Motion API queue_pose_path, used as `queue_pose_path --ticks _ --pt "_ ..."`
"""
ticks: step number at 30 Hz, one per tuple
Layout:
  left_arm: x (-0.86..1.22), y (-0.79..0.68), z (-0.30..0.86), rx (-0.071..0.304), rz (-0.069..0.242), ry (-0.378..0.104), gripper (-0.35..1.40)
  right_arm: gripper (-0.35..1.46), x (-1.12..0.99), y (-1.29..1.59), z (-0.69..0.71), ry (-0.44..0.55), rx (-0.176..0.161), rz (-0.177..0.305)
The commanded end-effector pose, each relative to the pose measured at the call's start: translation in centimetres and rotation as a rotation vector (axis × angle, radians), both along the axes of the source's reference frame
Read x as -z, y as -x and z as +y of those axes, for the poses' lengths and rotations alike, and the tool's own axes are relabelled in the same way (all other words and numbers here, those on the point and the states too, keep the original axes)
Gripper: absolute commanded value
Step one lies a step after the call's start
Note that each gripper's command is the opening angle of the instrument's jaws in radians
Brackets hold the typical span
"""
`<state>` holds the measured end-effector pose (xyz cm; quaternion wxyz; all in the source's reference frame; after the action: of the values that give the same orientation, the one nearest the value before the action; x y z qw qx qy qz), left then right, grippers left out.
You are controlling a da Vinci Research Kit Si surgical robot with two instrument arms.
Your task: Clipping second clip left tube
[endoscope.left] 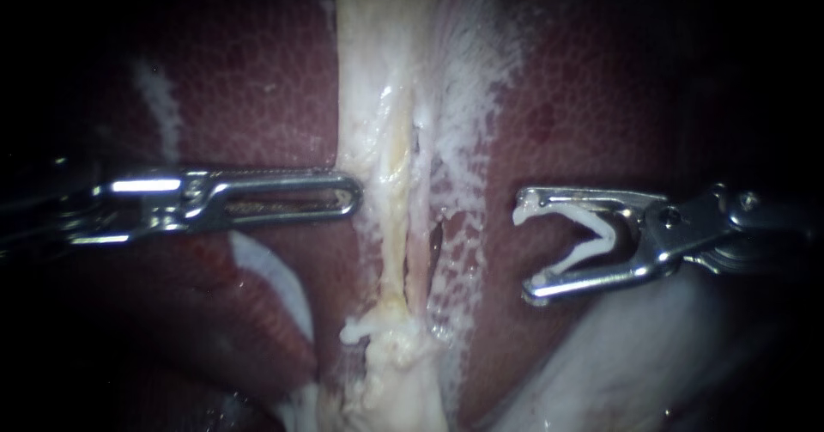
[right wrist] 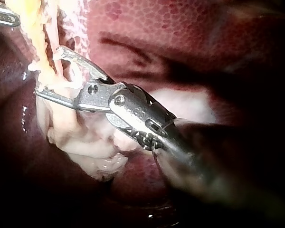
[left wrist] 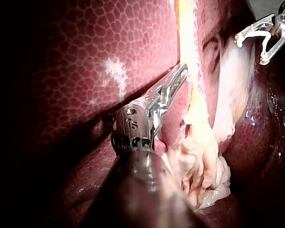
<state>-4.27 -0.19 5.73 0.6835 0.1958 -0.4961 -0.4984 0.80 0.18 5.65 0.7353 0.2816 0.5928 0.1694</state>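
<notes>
A pale yellow tube (endoscope.left: 390, 226) runs down the middle of the endoscope view, with a thinner pink strand (endoscope.left: 419, 260) close on its right. My left instrument (endoscope.left: 354, 196) comes in level from the left, jaws shut on the tissue at the tube's left edge. My right instrument (endoscope.left: 524, 245) stands apart to the right of the strands, its jaws spread wide around a white V-shaped clip (endoscope.left: 592, 234) that both jaws hold. The left wrist view shows the left instrument (left wrist: 182, 70) beside the tube (left wrist: 187, 52). In the right wrist view the clip-bearing jaws (right wrist: 47, 70) sit close to the tube (right wrist: 40, 42).
Dark red liver (endoscope.left: 257, 80) lies on both sides of the strands. White filmy tissue (endoscope.left: 468, 80) fans out to the upper right of the tube. A ragged pale lump (endoscope.left: 395, 372) hangs at the tube's lower end. Smooth pale tissue (endoscope.left: 618, 355) lies under the right instrument.
</notes>
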Motion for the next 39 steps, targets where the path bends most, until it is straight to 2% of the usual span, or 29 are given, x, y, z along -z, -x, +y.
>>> queue_pose_path --ticks 1,7,14,21,26,31,39 --pt "0.0 0.0 0.0 -0.001 -0.001 0.0 -0.35 0.58 0.0 -0.01 0.0 0.0 0.0 0.0" --pt "0.1 -0.04 0.02 -0.002 -0.003 -0.005 -0.35 0.58 -0.02 -0.02 -0.03 0.002 0.0 0.0" --pt "0.41 -0.21 0.13 -0.004 -0.016 -0.006 -0.35 0.58 -0.14 -0.14 -0.15 -0.033 -0.01 -0.009" --pt "0.54 -0.35 0.22 0.013 -0.019 -0.003 -0.35 0.56 -0.35 -0.33 -0.32 -0.087 -0.005 -0.008" --pt "0.61 -0.35 0.19 0.02 -0.02 -0.001 -0.35 0.56 -0.54 -0.54 -0.48 -0.117 0.005 -0.008" --pt "0.7 -0.32 0.15 0.029 -0.017 0.007 -0.35 0.55 -0.71 -0.75 -0.64 -0.141 0.031 -0.023" --pt "0.77 -0.3 0.1 0.026 -0.02 0.006 -0.35 0.53 -0.87 -0.99 -0.71 -0.152 0.051 -0.037"
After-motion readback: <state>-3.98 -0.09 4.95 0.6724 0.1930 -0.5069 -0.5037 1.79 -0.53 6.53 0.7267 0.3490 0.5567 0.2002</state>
